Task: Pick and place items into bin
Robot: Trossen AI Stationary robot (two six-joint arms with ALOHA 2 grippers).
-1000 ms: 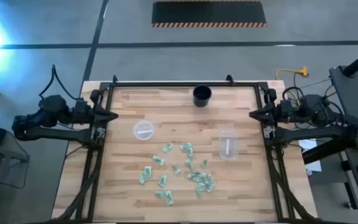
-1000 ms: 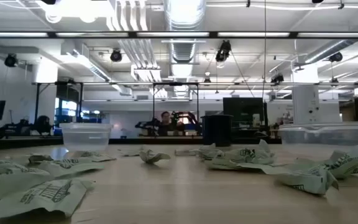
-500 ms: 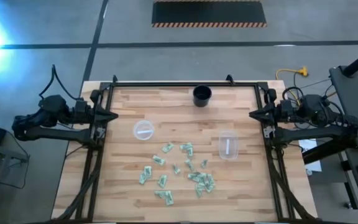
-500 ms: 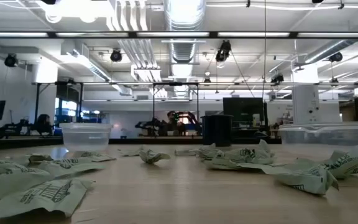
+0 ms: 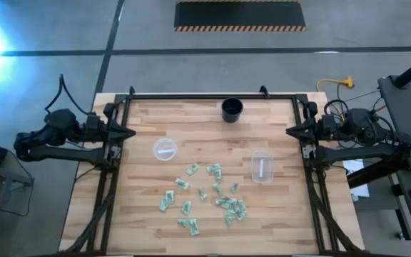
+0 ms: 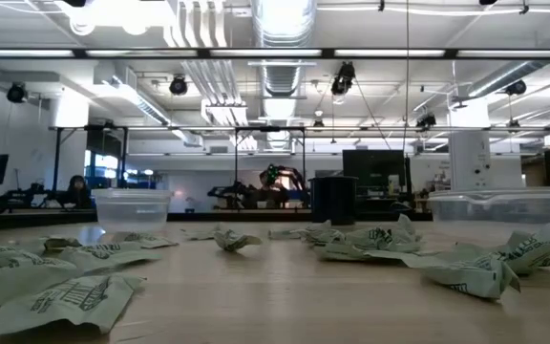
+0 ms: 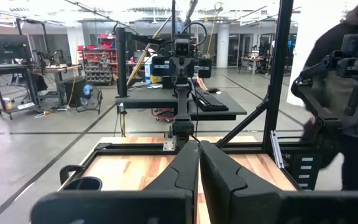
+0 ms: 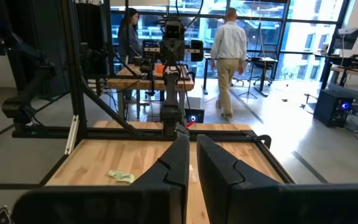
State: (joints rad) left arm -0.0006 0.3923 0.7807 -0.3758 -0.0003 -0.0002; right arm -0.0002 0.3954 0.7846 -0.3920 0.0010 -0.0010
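Grippers wait empty with fingers pressed together: the left gripper [image 5: 129,133] is parked at the table's left edge, the right gripper [image 5: 291,131] at its right edge. Between them, the packets [image 5: 205,190] lie scattered at centre-near, beside the clear tubs [image 5: 262,167], apparently unsorted.

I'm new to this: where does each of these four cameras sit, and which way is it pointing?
High view: overhead, facing down on the table, both arms parked at its sides.
Low view: at tabletop height, looking across the packets into the room; no arm shows.
Left wrist view: on the left arm, looking across past the shut left gripper.
Right wrist view: likewise, past the shut right gripper.
Shared: the black cup shows from above and level.
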